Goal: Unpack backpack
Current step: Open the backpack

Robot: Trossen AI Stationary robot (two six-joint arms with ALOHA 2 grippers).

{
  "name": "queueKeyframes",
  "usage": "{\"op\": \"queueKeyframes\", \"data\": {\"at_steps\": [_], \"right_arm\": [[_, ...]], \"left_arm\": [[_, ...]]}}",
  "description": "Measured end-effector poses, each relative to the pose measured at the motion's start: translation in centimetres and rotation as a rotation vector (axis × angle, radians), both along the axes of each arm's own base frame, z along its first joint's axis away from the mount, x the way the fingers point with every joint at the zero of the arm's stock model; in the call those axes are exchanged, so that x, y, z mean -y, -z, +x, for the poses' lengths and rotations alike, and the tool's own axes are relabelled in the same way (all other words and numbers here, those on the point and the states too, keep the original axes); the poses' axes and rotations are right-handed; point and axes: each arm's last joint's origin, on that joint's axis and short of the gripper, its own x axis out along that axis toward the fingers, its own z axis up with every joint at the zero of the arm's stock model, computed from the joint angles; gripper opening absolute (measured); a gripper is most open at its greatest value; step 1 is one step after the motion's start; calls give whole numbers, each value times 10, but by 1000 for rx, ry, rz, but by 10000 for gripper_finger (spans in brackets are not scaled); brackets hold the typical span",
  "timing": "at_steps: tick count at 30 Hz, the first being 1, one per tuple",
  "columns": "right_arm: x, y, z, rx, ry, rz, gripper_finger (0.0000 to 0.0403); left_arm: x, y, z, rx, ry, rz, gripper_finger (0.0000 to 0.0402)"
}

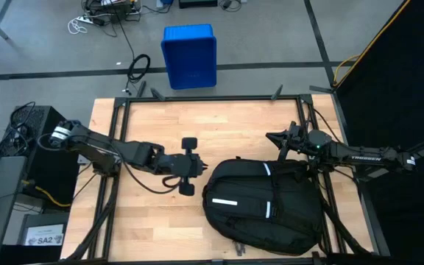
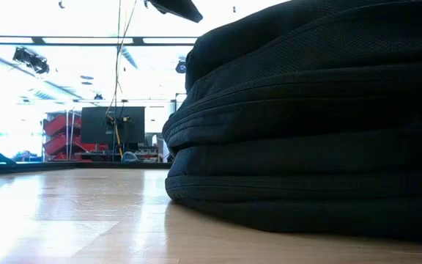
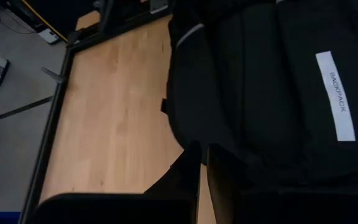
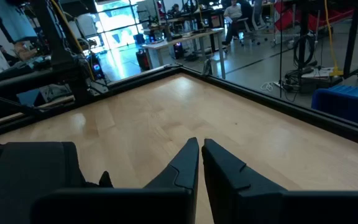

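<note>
The large black backpack [image 1: 263, 206] lies flat on the wooden table, right of centre toward the near edge, its face with white strips up; a white label reading BACKPACK [image 3: 339, 93] shows on it. In the low view its bulging side [image 2: 306, 125] rests on the wood. My left gripper [image 1: 202, 169] is shut and hangs in the air just off the backpack's left edge, slanting down toward it; its own view shows the shut fingers [image 3: 202, 163] before the black fabric. My right gripper [image 1: 273, 138] waits shut at the far right, over bare wood [image 4: 200, 149].
A blue bin [image 1: 189, 55] stands on the floor beyond the far edge. Black frame rails [image 1: 197, 98] run round the table. Bare wood [image 1: 153, 221] lies left of the backpack and along the far side. Cables lie on the floor at the back.
</note>
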Motion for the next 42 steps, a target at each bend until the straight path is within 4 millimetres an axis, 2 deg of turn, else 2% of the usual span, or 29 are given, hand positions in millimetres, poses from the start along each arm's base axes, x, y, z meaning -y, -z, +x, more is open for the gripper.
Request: {"op": "queueKeyframes", "data": {"at_steps": [9,19,23,31,35,38,42], "right_arm": [[0,0,0,0,0,0,4],[0,0,0,0,0,0,2],[0,0,0,-1,0,0,6],[0,0,0,0,0,0,2],[0,0,0,0,0,0,2],[0,0,0,0,0,0,5],[0,0,0,0,0,0,6]], "left_arm": [[6,21,23,1,4,6,1],[8,23,24,-12,54,67,9],[14,26,21,-47,84,77,58],[48,40,15,-100,193,108,223],[62,43,13,-91,214,125,289],[72,42,13,-51,231,126,317],[87,47,18,0,278,133,330]]}}
